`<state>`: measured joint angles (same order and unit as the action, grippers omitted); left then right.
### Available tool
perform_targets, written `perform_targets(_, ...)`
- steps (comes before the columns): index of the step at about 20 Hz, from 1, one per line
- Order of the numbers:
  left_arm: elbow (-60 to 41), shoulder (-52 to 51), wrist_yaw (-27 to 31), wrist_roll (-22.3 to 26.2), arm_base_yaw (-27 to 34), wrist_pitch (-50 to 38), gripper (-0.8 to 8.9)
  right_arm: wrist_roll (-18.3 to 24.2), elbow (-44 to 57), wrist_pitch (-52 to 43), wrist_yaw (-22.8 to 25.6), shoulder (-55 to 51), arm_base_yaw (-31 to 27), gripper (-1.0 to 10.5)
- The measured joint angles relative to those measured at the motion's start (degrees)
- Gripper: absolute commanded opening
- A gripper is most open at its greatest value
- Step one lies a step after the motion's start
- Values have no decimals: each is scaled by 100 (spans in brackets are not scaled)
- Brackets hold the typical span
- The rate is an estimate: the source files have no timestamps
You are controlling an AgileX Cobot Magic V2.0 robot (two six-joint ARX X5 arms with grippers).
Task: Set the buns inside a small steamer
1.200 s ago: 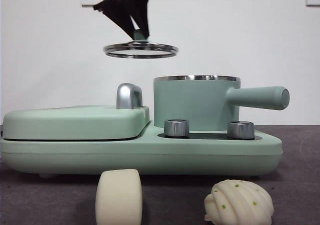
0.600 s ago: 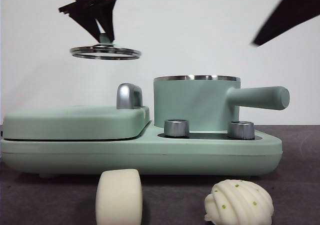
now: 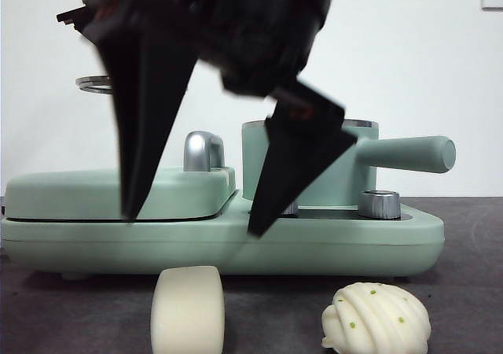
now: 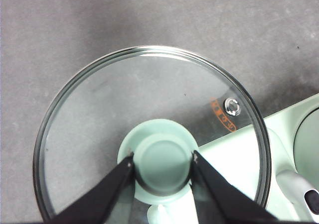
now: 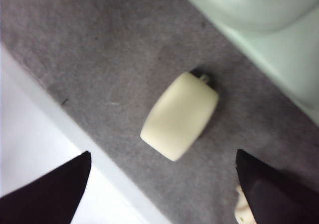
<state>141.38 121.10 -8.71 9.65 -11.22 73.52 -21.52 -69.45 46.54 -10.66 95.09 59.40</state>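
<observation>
Right claw (image 3: 189,224) — over grey mat (image 3: 78,315)

The tabletop (image 3: 464,291) is covered in dark grey, felt-like cloth. A mint-green cooker base (image 3: 236,248) sits on it. In front of that, directly on the cloth, lie the smooth cream roll (image 3: 187,310) and, well apart from it, the ridged white bun (image 3: 376,319) with green specks.

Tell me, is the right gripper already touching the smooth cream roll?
Apart. In the right wrist view, the right gripper has its jaws spread wide, with bare grey mat between each jaw and the cream roll.
</observation>
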Motion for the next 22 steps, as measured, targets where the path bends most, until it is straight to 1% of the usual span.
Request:
perform_targets(4, 0, 0, 0, -2, -4, 0, 87, 0, -4, -358, 50, 442, 55, 463)
perform_targets(5, 0, 0, 0, -2, -4, 0, 87, 0, -4, -404, 131, 527, 55, 449)
perform_targets(7, 0, 0, -2, -2, -2, 0, 87, 0, -4, -411, 289, 664, 55, 393)
perform_targets(8, 0, 0, -2, -2, 0, 0, 87, 0, -4, -413, 317, 723, 55, 341)
perform_targets(10, 0, 0, -2, -2, 0, 0, 87, 0, -4, -415, 319, 791, 55, 264)
perform_targets(12, 0, 0, 0, -2, 0, 0, 87, -17, -4, -415, 317, 791, 55, 235)
perform_targets(14, 0, 0, 0, -2, 0, 0, 87, -103, -4, -402, 317, 793, 50, 137)
perform_targets(16, 0, 0, 0, -2, 0, 0, 87, -129, -9, -404, 315, 793, 44, 122)
perform_targets(17, 0, 0, 0, -2, 0, 0, 87, -129, -46, -348, 284, 800, 15, 122)
perform_targets(19, 0, 0, 0, -2, 2, 0, 87, -125, -398, 125, 153, 835, -79, 123)
perform_targets(22, 0, 0, 0, -2, 2, 0, 87, 85, -1432, 1147, 142, 841, -393, 123)
